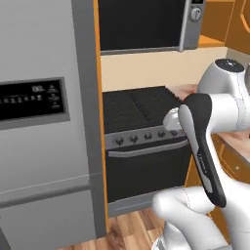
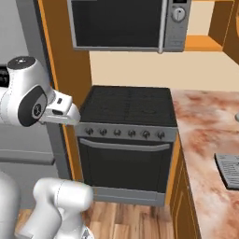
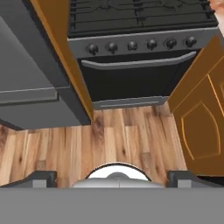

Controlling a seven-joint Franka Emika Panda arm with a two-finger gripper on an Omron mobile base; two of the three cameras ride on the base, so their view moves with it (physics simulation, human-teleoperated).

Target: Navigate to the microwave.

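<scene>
The microwave (image 1: 146, 24) is sitting high in the orange cabinetry, directly above the black stove (image 2: 127, 135), with its black glass door taking up most of the front and a silver panel with a round knob (image 2: 177, 14) at its right. In the left base view it is showing at the top, right of the tall grey fridge (image 1: 44, 127); in the right base view it is hanging near the top centre, so the base is looking almost squarely at it already and, by my judgement, little driving is remaining. The tool (image 3: 111, 177) is pointing down at the wooden floor (image 3: 87, 144) in front of the oven door, its two dark tips standing well apart at the bottom of the hand view — spread and holding nothing. The marbled tabletop (image 2: 205, 140) is running along the right of the stove. As for handling, the microwave is a rigid, heavy, built-in box that is not meant to be lifted; the glass door is looking smooth and somewhat fragile, so any contact would best be made at the vertical bar between door and panel — or at the knob — not on the glass itself.
</scene>
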